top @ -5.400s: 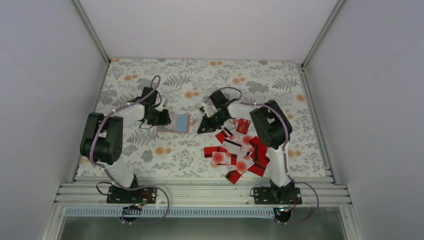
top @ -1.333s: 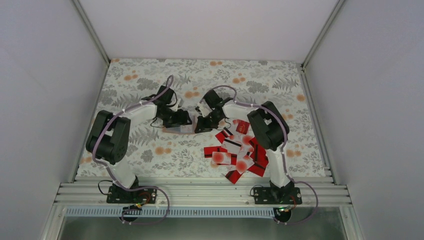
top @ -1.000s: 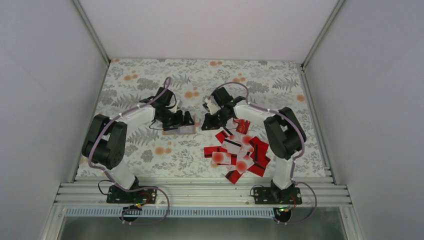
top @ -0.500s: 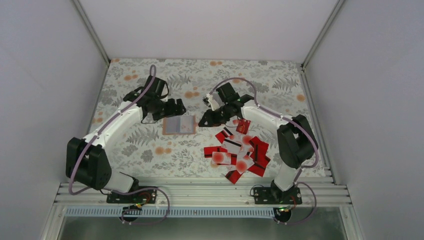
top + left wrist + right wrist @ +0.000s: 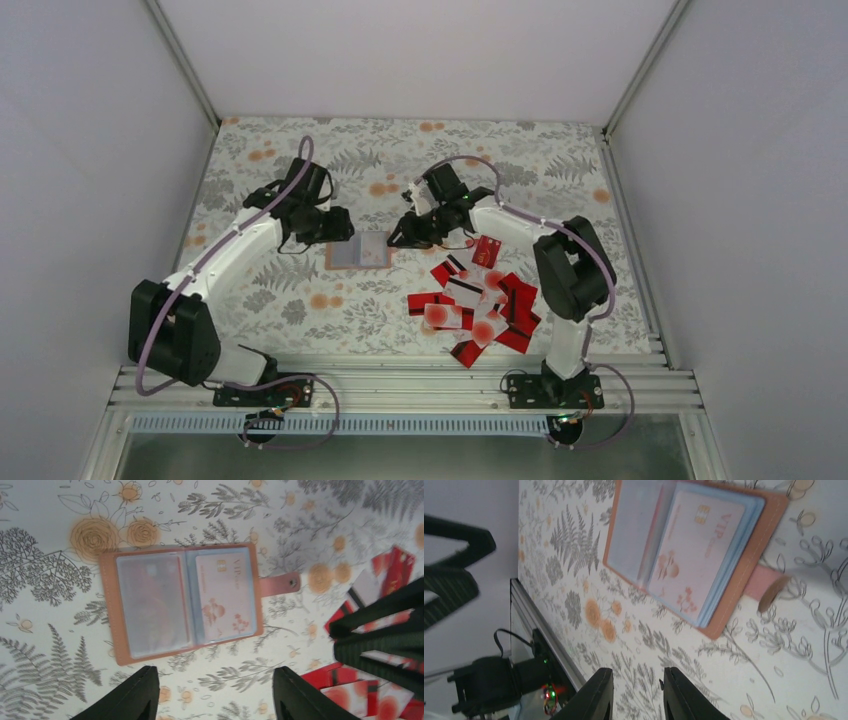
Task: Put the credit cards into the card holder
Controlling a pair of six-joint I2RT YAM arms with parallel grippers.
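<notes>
Two pincers (image 5: 343,226) (image 5: 398,236) beside card holder (image 5: 358,250)

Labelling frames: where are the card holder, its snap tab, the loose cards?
card holder (image 5: 115,605): left wrist view, left leather edge.
snap tab (image 5: 277,585): left wrist view, strap middle.
loose cards (image 5: 478,300): top view, heap centre.

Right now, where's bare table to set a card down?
Bare: the table's far edge strip; also the near patch between holder and rail, left of the cards. Crowded: the card pile, and both sides of the holder, flanked by left end effector and right end effector.
</notes>
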